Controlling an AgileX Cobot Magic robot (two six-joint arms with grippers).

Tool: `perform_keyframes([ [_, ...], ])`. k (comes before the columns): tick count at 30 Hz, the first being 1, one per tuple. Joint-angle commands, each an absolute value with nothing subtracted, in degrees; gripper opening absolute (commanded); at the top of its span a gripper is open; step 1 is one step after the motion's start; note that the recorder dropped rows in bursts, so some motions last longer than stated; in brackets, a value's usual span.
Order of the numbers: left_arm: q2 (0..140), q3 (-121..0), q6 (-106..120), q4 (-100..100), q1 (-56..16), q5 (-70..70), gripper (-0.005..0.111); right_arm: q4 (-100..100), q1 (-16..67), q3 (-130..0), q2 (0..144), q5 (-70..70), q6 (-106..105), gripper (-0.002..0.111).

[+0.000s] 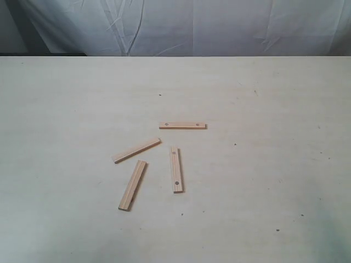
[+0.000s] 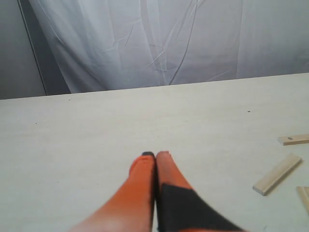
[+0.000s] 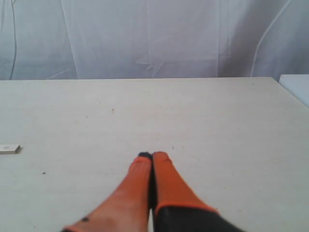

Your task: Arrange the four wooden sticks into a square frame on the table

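Several pale wooden sticks lie loose and apart near the middle of the table (image 1: pixel 66 109). One with two dark holes (image 1: pixel 183 125) lies crosswise at the back. A plain one (image 1: pixel 137 150) slants to its front left. Another plain one (image 1: pixel 132 186) lies nearest the front. A holed stick (image 1: pixel 176 169) runs front to back on the right. No square frame shows. Neither arm appears in the exterior view. My left gripper (image 2: pixel 155 155) is shut and empty, with sticks (image 2: pixel 277 174) off to its side. My right gripper (image 3: pixel 152 155) is shut and empty, one stick end (image 3: pixel 9 149) far off.
A white cloth backdrop (image 1: pixel 181 27) hangs behind the table's far edge. Tiny dark specks dot the tabletop. In the right wrist view a white object (image 3: pixel 297 87) lies past the table's side edge.
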State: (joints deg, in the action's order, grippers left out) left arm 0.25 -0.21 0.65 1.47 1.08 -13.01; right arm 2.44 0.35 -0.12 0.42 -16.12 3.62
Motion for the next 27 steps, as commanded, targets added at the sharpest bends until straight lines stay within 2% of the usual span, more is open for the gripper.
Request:
perform_keyframes([
  [1,0.0,0.0,0.6,1.6,1.1,-12.3,0.000,2.4,0.0,0.0,0.0,-16.0,3.5,0.000],
  [21,0.0,0.0,0.6,1.6,1.1,-12.3,0.000,2.4,0.0,0.0,0.0,-14.3,3.7,0.000],
  [27,0.0,0.0,0.6,1.6,1.1,-12.3,0.000,2.4,0.0,0.0,0.0,-1.8,3.5,0.000],
])
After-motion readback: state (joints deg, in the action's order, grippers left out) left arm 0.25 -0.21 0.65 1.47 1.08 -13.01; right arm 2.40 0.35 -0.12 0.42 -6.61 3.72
